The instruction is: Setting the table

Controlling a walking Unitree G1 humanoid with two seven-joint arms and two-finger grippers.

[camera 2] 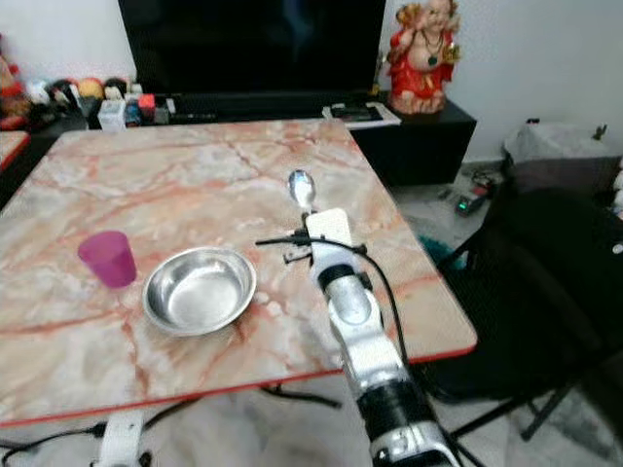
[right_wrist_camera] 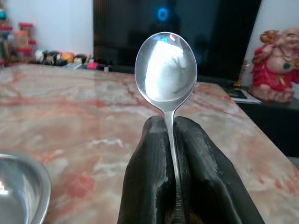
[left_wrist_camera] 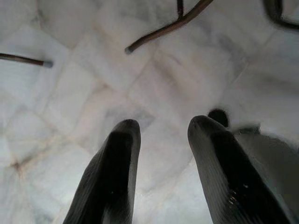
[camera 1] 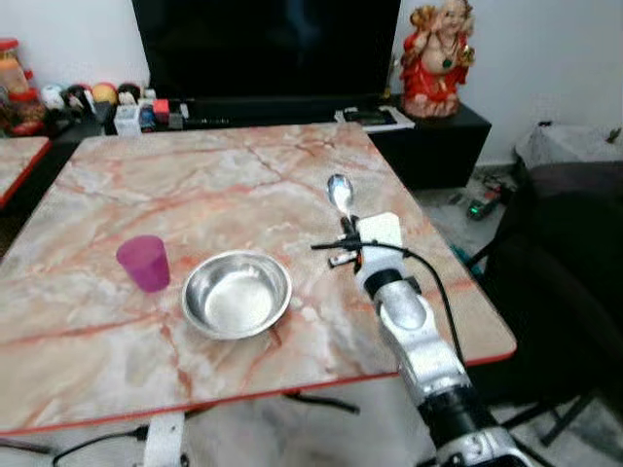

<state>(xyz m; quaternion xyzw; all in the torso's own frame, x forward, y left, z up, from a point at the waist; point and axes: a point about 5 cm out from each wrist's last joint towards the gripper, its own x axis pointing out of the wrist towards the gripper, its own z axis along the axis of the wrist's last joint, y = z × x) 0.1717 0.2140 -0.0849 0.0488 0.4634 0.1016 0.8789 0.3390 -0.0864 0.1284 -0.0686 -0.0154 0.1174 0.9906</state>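
One spoon, one steel bowl and one purple cup are showing over one marble table; one red figurine is standing behind.

The desk has a pink and cream marbled top veined in red, with a thin red edge along its near side. A purple cup stands upright toward its left. Near it, to its right and apart from it, sits a shiny metal bowl.
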